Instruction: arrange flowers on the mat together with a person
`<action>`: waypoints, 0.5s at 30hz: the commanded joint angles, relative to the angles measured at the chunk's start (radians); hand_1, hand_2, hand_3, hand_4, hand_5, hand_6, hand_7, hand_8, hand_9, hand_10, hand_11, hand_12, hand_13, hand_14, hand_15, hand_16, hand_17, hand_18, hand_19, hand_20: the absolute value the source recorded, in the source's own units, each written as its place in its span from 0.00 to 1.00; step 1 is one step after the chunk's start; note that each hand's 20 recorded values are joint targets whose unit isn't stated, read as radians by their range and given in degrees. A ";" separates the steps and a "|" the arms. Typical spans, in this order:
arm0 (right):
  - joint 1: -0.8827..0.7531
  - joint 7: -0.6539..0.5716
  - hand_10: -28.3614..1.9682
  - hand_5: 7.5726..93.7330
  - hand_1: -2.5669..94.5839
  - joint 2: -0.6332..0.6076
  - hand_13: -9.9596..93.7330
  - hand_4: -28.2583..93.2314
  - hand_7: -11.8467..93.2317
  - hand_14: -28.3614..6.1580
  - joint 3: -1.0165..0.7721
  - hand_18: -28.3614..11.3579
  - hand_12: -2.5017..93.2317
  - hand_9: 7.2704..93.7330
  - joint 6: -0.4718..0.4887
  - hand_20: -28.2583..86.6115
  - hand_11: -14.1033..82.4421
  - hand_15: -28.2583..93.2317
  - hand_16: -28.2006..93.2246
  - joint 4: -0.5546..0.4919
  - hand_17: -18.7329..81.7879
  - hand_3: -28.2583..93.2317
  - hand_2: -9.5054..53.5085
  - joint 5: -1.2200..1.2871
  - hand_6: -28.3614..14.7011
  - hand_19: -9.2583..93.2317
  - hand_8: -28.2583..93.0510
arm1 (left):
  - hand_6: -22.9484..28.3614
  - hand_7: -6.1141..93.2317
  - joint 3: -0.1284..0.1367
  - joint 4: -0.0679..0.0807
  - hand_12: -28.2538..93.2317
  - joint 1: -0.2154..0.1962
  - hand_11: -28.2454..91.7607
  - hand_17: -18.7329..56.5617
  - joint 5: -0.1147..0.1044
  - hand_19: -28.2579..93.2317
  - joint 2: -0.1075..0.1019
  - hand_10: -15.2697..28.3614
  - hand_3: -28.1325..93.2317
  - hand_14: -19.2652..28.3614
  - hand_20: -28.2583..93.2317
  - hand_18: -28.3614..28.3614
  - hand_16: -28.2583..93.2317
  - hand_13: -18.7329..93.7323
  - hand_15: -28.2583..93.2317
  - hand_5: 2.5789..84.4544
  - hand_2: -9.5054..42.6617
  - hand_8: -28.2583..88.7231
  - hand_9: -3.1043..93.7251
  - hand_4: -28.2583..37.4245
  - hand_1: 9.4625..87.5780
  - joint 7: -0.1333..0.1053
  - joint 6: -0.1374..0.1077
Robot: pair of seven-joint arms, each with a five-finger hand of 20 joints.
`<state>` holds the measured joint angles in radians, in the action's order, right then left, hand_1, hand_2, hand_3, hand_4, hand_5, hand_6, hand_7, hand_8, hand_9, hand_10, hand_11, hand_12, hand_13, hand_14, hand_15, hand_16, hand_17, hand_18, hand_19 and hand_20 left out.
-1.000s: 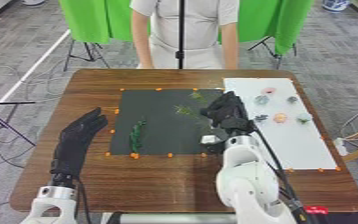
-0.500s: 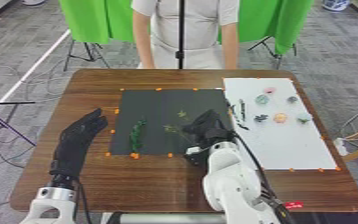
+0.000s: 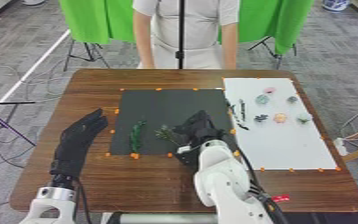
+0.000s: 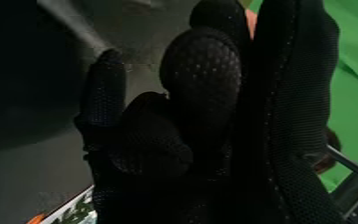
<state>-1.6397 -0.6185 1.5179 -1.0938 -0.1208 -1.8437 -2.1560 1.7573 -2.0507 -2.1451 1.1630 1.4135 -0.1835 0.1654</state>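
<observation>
One leafy sprig (image 3: 165, 133) shows in the head view above the dark mat (image 3: 158, 107), just left of the right hand (image 3: 199, 130), which pinches its stem end. Its long axis slants, the leafy tip pointing to the far left. The left hand (image 3: 79, 132) is relaxed, fingers straight, beside the mat. In the right wrist view, the right hand (image 4: 202, 75) has curled fingers.

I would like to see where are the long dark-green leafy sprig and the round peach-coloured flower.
Long dark-green leafy sprig (image 3: 135, 136): head view, on the middle of its leaves.
Round peach-coloured flower (image 3: 279, 118): head view, on the centre of its bloom.
</observation>
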 commanded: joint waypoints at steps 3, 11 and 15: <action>0.001 0.028 0.70 1.00 0.89 0.014 0.91 0.54 0.30 0.61 0.030 0.19 0.19 1.00 -0.011 0.63 0.62 0.82 0.55 -0.007 0.54 0.00 0.00 -0.009 0.71 0.80 0.27 | 0.51 0.15 -0.005 0.001 0.38 -0.003 0.32 0.28 0.017 0.24 0.003 0.62 0.78 0.74 0.38 0.74 0.30 0.45 0.30 0.51 0.05 0.21 0.46 0.16 0.18 0.016 0.011; -0.087 0.126 0.65 0.98 0.50 -0.045 0.87 0.16 0.27 0.54 -0.002 0.18 0.21 1.00 0.033 0.64 0.58 0.83 0.56 -0.085 0.51 0.68 0.01 -0.245 0.69 0.78 0.27 | 0.51 0.15 0.003 0.003 0.38 -0.007 0.31 0.28 0.015 0.24 0.009 0.62 0.78 0.74 0.38 0.74 0.30 0.44 0.30 0.51 0.06 0.21 0.46 0.16 0.18 0.018 0.020; -0.117 0.126 0.62 0.97 0.38 -0.065 0.85 0.08 0.26 0.49 -0.025 0.18 0.23 1.00 0.078 0.64 0.55 0.85 0.56 -0.111 0.50 0.84 0.19 -0.317 0.68 0.78 0.17 | 0.51 0.15 0.006 0.007 0.38 0.000 0.31 0.28 0.015 0.24 0.011 0.62 0.78 0.74 0.38 0.74 0.30 0.45 0.30 0.51 0.06 0.21 0.46 0.16 0.18 0.019 0.027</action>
<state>-1.6936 -0.4767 1.4973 -1.0876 -0.0971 -1.9007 -2.4233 1.7579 -2.0507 -2.1437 1.1719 1.4144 -0.1769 0.1723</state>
